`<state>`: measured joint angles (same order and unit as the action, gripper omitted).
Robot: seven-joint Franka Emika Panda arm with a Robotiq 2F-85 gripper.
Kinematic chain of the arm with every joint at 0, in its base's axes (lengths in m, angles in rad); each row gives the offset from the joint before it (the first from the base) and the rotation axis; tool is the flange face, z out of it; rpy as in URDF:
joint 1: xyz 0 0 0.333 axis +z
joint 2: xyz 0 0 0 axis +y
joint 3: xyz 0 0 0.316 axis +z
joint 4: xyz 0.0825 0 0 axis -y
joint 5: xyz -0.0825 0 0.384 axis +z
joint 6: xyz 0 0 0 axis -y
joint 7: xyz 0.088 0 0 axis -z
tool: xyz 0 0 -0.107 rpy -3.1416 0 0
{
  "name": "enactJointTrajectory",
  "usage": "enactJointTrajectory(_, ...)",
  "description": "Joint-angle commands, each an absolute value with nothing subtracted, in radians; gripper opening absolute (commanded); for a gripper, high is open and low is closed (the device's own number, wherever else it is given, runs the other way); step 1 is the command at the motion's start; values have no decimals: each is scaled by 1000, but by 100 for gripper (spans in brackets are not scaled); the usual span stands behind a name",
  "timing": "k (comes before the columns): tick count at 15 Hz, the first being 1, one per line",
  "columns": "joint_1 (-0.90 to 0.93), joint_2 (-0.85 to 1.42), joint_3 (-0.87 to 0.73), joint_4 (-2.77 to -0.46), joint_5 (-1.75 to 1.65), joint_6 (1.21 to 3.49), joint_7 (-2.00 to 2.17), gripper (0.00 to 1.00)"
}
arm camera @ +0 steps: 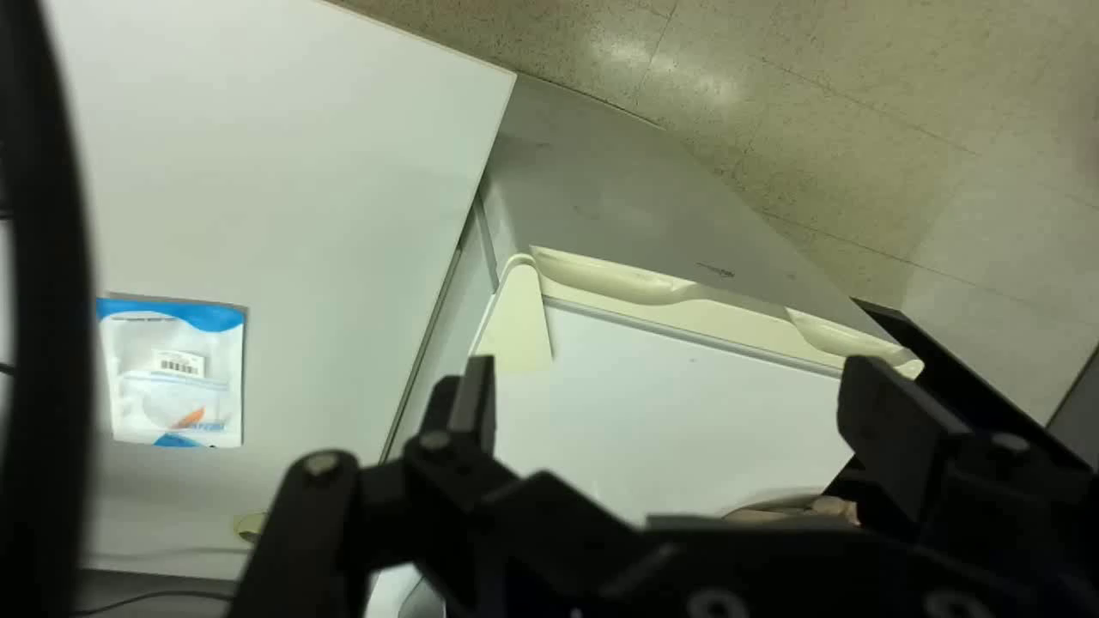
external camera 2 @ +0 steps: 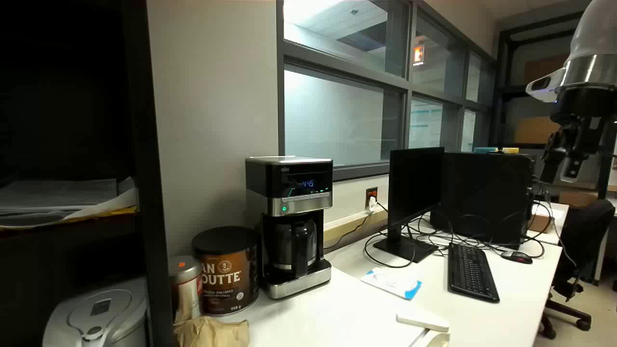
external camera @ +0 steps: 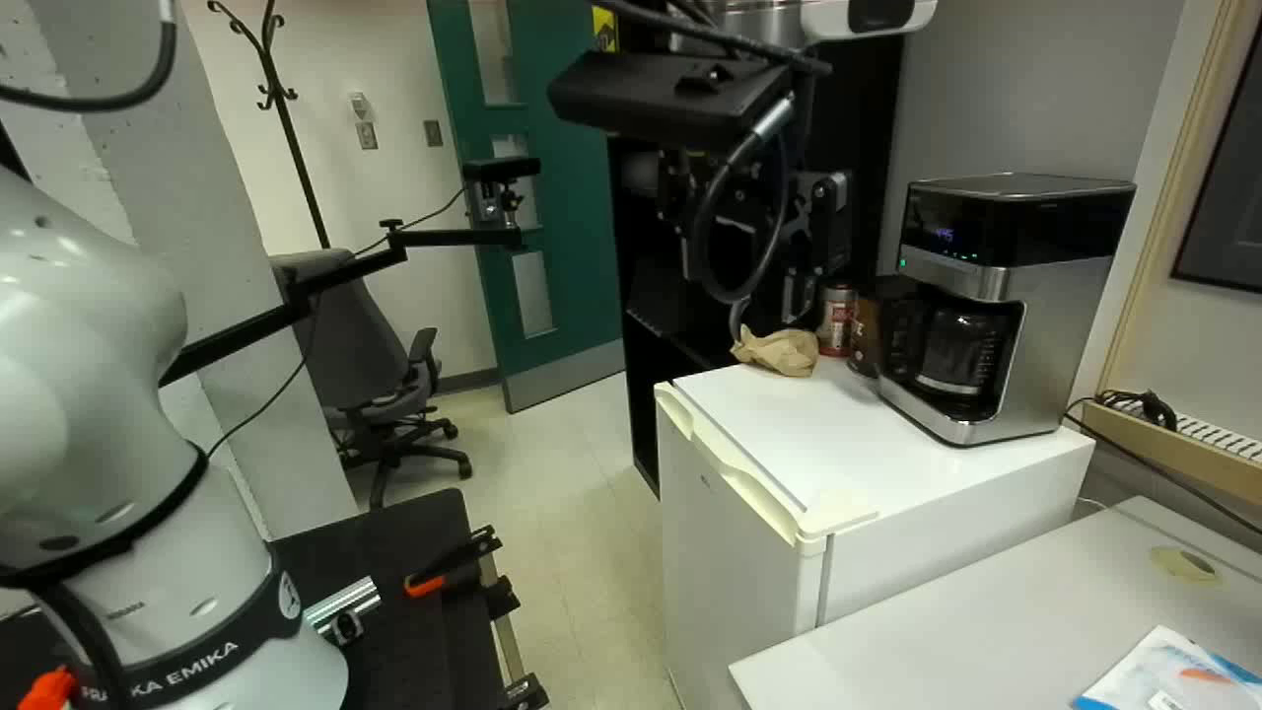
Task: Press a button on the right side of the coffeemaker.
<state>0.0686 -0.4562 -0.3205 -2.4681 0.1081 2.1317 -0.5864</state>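
The coffeemaker (external camera: 1060, 335) is a black and silver box with a dark glass carafe (external camera: 956, 350). It stands upright on the white mini fridge (external camera: 887, 493). In an exterior view the coffeemaker (external camera 2: 299, 178) faces the camera with a lit blue clock. A row of small buttons (external camera 2: 308, 196) lies under the display, and a green-lit button (external camera 2: 284, 208) sits at its lower left. My gripper (external camera: 774, 266) hangs in the air, apart from the coffeemaker. In the wrist view my gripper (arm camera: 668, 378) is open and empty, its fingers wide apart above the fridge top.
A brown coffee can (external camera 2: 226, 270), a red and silver can (external camera: 836, 320) and a crumpled paper bag (external camera: 779, 350) stand beside the coffeemaker. A black shelf (external camera 2: 140, 144) rises beside them. A white desk (external camera: 996, 611) with a packet (arm camera: 176, 378) adjoins the fridge; a monitor (external camera 2: 417, 188) stands there.
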Motion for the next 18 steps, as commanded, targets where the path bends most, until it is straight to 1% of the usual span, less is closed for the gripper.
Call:
enactJointTrajectory(1,39,-452,-293,-2466,123,2128,-598,100)
enactJointTrajectory(9,42,-437,-285,-2458,130,2145,-601,100)
enactJointTrajectory(18,103,-215,-171,-2377,128,2399,-606,100)
